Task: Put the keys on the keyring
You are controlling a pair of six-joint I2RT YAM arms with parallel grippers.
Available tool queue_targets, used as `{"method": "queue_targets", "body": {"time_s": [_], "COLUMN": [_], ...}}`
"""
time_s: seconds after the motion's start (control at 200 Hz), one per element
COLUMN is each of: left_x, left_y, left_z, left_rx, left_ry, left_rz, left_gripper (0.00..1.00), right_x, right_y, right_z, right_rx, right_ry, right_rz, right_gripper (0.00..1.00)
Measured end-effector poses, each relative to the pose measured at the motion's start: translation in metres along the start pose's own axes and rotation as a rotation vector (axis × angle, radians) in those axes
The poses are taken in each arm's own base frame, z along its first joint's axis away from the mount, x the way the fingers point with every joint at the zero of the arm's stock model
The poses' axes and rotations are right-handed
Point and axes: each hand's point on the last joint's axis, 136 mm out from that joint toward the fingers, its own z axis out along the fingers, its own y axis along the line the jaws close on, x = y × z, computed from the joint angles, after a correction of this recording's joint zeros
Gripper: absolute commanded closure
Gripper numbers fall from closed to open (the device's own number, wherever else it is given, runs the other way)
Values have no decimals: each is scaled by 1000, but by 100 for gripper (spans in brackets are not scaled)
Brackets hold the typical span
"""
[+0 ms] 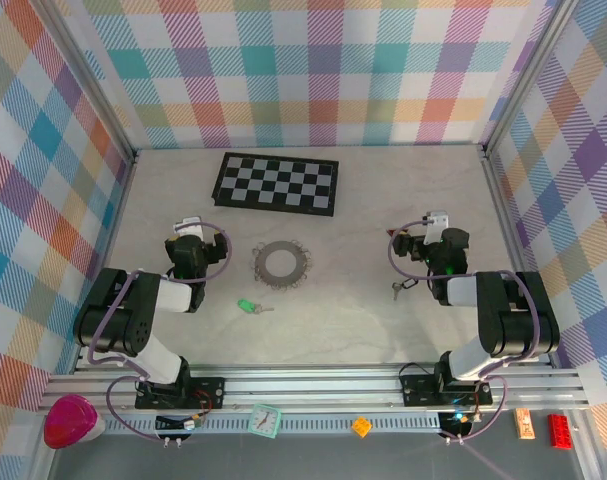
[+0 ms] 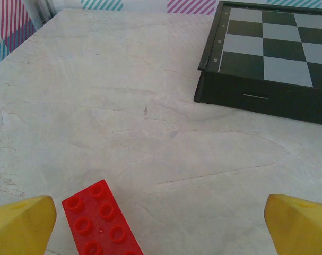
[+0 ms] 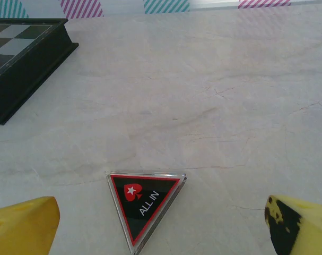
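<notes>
- Top external view: the keyring (image 1: 281,264) lies flat on the tabletop (image 1: 363,325), roughly midway between the two arms, with nothing hung on it that I can make out.
- The green-headed key (image 1: 247,306) sits loose just in front of the ring, close but apart from it. What looks like a second key (image 1: 400,289) is over by the right arm, well apart from the ring. It's too small to be sure.
- So progress-wise I'd call it basically zero: no key picked up, nothing threaded. All of it is left to do.
- The left end effector (image 2: 161,228) is released, with its yellow fingertips (image 2: 20,226) spread wide and nothing between them. The right end effector (image 3: 163,226) is the same, wide open and empty.
- Clutter: a red brick (image 2: 102,226) sits right under the left one, and a red triangle (image 3: 145,204) marked "ALL IN" under the right one. Neither belongs to the job.
- The checkerboard (image 1: 278,183) sits behind the ring, out of the way. Nothing really blocks the keys; both arms just point away from them.
</notes>
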Motion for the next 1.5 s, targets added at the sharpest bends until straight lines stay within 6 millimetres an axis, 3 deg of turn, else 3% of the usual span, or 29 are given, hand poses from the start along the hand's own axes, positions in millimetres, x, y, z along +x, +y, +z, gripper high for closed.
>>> {"method": "queue_targets", "body": {"time_s": [1.035, 1.21, 1.305, 1.425, 1.5], "left_x": [0, -2, -11, -47, -62], "left_y": [0, -1, -2, 0, 2], "left_z": [0, -1, -10, -31, -43], "left_rx": [0, 10, 23, 37, 39], "left_ry": [0, -3, -16, -94, -119], "left_rz": [0, 0, -4, -27, -39], "left_gripper": [0, 0, 0, 0, 0], "right_x": [3, 3, -14, -47, -55], "right_y": [-4, 0, 4, 9, 13], "right_z": [0, -3, -11, -20, -24], "right_rx": [24, 2, -9, -22, -30], "right_ry": [15, 39, 44, 28, 55], "right_rz": [7, 7, 13, 48, 71], "right_gripper": [0, 4, 3, 10, 10]}}
